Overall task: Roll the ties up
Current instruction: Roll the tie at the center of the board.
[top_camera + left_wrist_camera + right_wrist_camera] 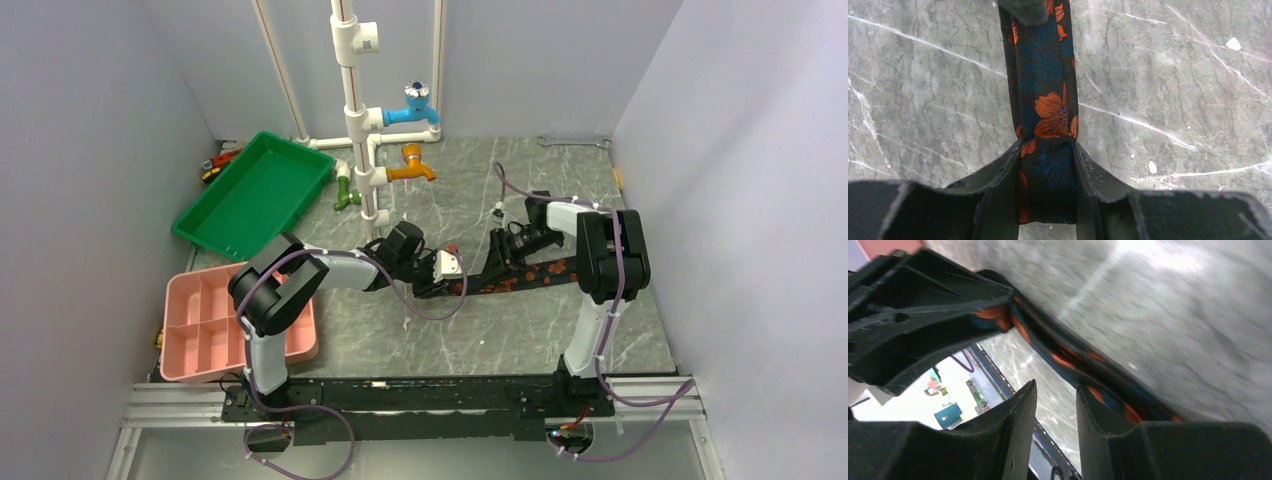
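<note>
Left end effector (1048,148) clamps the tie (1045,85); right end effector (1056,390) sits slightly parted, empty, beside it.

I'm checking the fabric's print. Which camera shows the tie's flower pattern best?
Left wrist: the tie fills the frame's middle, sharp, orange flowers clear, held in the left gripper. Top external shows only a small dark strip; right wrist shows it blurred and edge-on.

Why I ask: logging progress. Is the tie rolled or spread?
Spread: the tie stretches as a long strip from the left end effector; no coil.
</note>
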Tool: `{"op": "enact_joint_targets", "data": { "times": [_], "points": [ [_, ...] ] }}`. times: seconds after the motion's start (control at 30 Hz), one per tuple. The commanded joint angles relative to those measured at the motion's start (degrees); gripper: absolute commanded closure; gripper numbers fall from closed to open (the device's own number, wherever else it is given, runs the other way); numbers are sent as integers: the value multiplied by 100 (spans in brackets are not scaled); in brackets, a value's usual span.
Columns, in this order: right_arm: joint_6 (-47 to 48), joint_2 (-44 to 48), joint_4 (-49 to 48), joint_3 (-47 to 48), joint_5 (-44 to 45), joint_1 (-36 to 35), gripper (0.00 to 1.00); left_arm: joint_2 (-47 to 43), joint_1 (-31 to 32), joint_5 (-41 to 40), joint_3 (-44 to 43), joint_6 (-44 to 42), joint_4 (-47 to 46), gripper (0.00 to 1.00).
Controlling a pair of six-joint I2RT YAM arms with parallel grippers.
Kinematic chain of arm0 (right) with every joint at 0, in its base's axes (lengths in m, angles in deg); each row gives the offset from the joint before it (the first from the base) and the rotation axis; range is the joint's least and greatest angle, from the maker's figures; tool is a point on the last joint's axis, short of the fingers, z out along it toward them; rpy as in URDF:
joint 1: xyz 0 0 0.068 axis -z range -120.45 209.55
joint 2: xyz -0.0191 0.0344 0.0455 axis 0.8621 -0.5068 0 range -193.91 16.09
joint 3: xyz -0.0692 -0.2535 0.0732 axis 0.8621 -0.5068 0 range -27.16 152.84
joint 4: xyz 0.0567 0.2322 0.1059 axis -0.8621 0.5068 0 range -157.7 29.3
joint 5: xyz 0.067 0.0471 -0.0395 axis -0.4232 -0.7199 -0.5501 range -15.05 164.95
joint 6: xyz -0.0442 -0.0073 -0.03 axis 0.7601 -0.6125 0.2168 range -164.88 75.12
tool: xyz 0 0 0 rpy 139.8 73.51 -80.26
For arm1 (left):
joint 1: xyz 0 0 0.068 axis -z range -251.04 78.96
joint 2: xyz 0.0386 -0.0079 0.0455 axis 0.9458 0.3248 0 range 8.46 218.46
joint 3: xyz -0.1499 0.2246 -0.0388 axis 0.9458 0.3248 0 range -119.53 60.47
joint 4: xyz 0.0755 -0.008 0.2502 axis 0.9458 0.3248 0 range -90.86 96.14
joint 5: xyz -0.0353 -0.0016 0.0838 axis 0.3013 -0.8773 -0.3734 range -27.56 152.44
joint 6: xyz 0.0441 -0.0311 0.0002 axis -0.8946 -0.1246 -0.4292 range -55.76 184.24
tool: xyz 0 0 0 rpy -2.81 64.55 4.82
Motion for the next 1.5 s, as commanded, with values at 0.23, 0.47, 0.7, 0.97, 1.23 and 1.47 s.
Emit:
{"op": "enact_joint_targets", "data": {
  "times": [0.23, 0.47, 0.7, 0.97, 1.23, 1.47],
  "points": [
    [-2049, 239, -2119, -214, -1013, -1272, 54, 354, -69, -524, 256, -22, 1212, 72],
    [-2619, 331, -2873, -547, -459, -1505, 53, 358, -78, -556, 264, 54, 1192, 72],
    [-2696, 414, -3019, -713, 418, -1684, 54, 391, -96, -558, 161, 154, 1214, 71],
    [-2453, 195, -2919, -787, 411, -1682, 100, 341, -194, -502, 262, 191, 1146, 57],
    [-1756, -420, -2347, -784, 354, -1218, 100, -86, -685, 361, 772, 951, -384, 31],
    [-1332, -860, -1862, -539, 354, -846, 100, 49, -689, 764, 878, 1001, -1129, 26]
  ]
}}
